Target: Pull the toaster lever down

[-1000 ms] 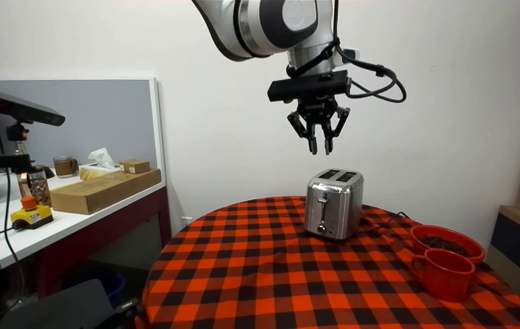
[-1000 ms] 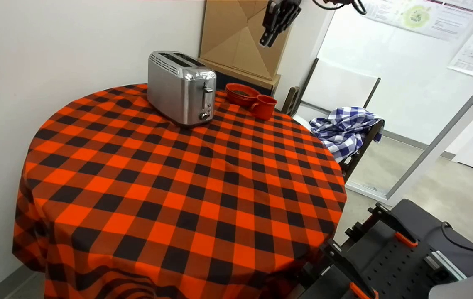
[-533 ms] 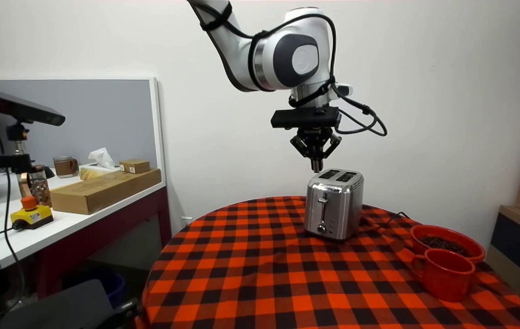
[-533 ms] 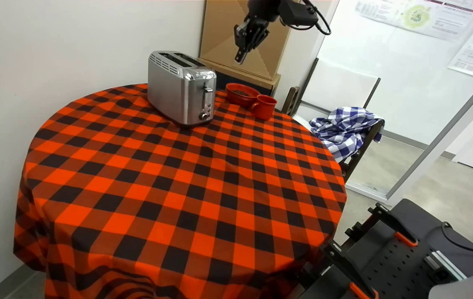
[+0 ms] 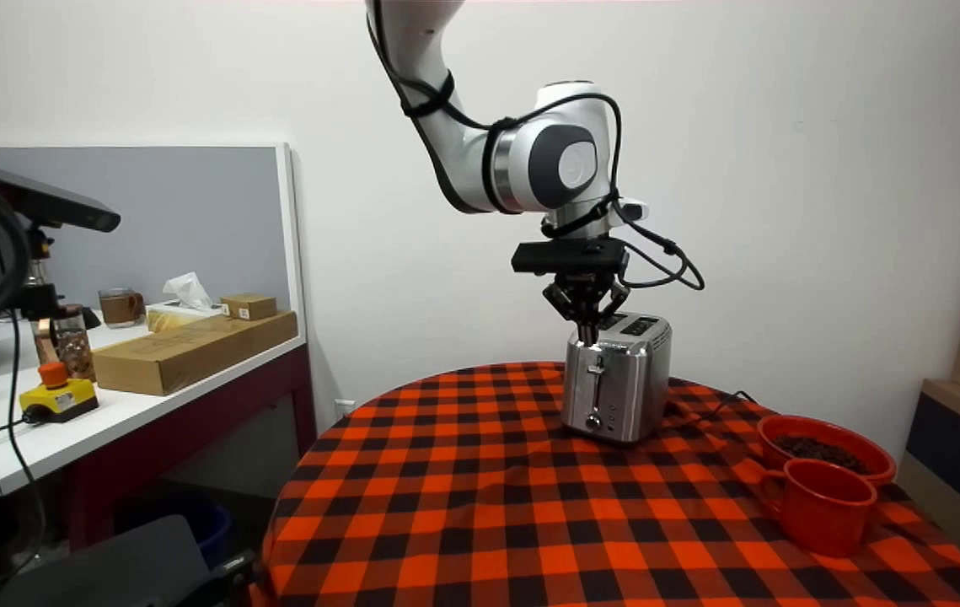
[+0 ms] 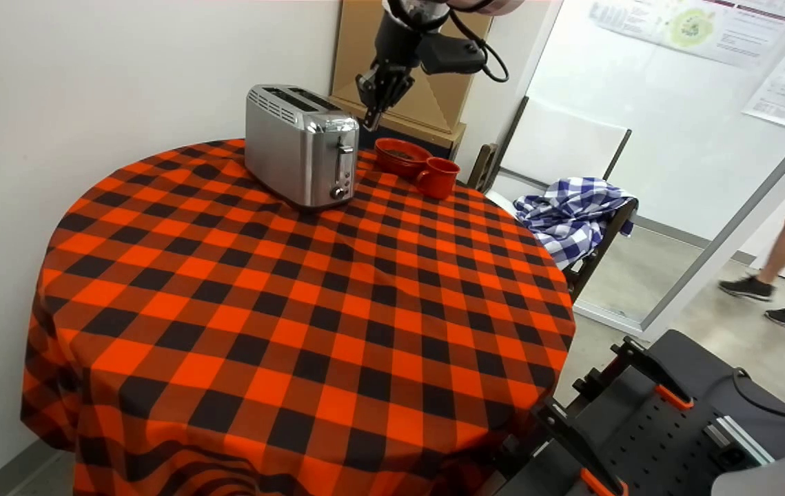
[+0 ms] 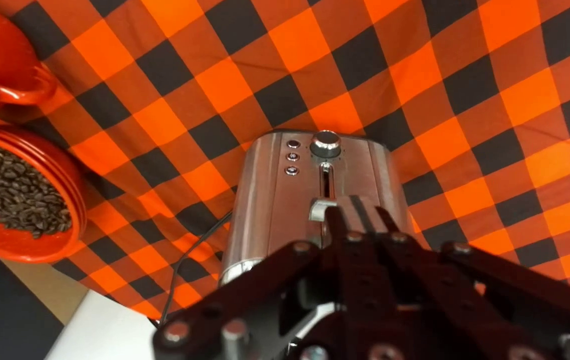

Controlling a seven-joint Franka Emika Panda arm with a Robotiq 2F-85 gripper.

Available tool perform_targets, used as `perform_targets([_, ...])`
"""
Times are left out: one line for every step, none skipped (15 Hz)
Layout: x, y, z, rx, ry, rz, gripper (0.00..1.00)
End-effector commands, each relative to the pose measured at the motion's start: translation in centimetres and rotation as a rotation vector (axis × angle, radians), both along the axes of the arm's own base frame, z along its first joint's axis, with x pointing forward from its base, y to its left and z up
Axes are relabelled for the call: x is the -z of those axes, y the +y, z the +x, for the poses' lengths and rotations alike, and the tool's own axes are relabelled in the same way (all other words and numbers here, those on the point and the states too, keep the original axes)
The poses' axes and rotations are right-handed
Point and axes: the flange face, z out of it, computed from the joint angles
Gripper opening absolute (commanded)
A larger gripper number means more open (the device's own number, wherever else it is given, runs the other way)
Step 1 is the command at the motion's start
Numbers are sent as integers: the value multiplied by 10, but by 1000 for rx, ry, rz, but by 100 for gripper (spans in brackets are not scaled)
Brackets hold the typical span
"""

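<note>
Now the hand (image 7: 361, 212) is narrow, fingertips (image 7: 350, 212) together with nothing visible between them, and hangs just off the front of the toaster (image 6: 296, 150), which stands upright on the table (image 5: 480, 506), its lever (image 7: 320, 209) raised and not yet pressed. Because the fingertips look offset to one side of the lever, a straight push might catch only its edge and slip past, while leaning inward could slide the toaster over the wrinkled check cloth (image 6: 337, 289). Round-cornered and boxy, the toaster looks like brushed metal, and the lever's glossy curve probably offers little grip
</note>
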Motion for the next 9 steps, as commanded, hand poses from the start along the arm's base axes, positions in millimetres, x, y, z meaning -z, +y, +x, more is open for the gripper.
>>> perform_targets([18,10,22,-4,-18,-28,0])
perform_targets([23,12,26,-4,-20,-31,0])
perform_targets([27,14,29,-4,-24,-30,0])
perform_targets([32,17,32,-7,-36,-26,0])
perform_targets([36,18,35,-9,-47,-27,0])
perform_targets([41,19,37,-13,-62,-31,0])
perform_targets([44,20,40,-16,-78,-32,0])
perform_targets([49,21,42,-19,-102,-36,0])
perform_targets([54,21,44,-30,-121,-48,0])
